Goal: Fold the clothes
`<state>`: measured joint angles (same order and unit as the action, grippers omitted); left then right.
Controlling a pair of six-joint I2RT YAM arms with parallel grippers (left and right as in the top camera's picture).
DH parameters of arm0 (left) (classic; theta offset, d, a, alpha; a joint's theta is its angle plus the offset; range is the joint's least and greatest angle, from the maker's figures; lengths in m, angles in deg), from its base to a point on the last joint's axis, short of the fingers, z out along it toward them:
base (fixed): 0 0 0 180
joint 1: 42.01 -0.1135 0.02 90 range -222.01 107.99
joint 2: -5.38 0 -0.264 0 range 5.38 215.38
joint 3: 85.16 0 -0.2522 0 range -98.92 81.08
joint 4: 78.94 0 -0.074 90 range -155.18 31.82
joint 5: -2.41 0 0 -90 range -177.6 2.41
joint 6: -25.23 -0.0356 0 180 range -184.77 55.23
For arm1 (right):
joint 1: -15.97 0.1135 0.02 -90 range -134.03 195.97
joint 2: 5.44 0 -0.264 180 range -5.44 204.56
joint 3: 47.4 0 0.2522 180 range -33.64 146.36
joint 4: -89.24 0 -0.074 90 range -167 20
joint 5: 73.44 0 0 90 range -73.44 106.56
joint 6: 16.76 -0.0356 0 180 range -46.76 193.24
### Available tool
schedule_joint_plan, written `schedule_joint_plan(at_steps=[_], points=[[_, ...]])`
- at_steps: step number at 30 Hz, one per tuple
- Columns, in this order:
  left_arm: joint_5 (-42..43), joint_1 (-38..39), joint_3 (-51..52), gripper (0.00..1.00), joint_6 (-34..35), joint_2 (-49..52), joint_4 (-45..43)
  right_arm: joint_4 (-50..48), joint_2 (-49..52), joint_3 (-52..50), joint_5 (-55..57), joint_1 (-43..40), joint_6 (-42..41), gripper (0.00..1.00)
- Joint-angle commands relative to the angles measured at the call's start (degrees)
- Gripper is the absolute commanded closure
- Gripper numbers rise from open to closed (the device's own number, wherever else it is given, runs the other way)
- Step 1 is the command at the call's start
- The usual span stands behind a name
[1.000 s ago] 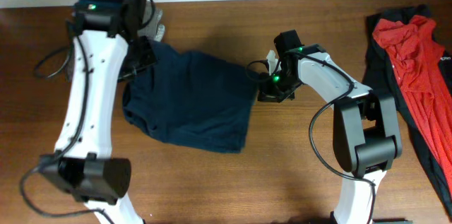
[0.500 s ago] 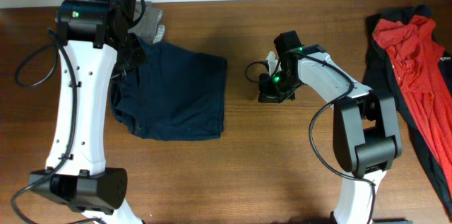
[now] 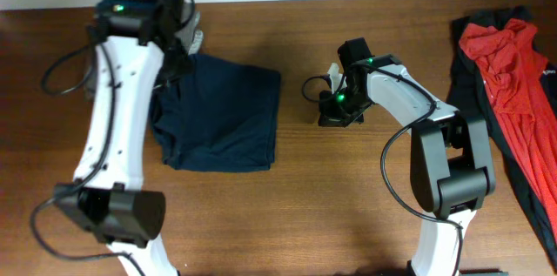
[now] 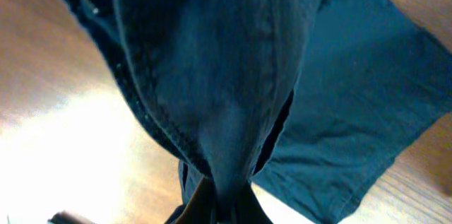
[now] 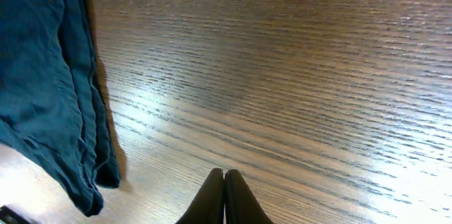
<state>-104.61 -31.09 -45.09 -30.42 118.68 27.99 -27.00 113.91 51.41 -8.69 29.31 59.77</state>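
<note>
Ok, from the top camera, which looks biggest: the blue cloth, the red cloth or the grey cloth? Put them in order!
1. Blue cloth and red cloth: about alike. The red one runs off the picture, so I won't rank them.
2. Grey cloth: smallest showing, though partly hidden.

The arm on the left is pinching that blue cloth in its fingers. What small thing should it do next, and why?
Probably lower the left gripper and let go. The navy garment's right part already lies flat on the table, with the left part still hanging from the left gripper. The right gripper is shut, empty and clear of the cloth.
</note>
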Motion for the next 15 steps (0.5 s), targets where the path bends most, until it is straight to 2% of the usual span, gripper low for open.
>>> schedule_joint_plan(at_steps=[1,15], points=[[-3.0,2.9,-0.3,0.99,0.8,1.8,-1.5,0.2,1.0,-0.5,0.9,1.4,1.2,0.93],[-4.0,10.8,-0.3,0.99,0.9,12.5,-7.0,0.7,1.0,-0.5,1.0,3.5,1.0,0.93]])
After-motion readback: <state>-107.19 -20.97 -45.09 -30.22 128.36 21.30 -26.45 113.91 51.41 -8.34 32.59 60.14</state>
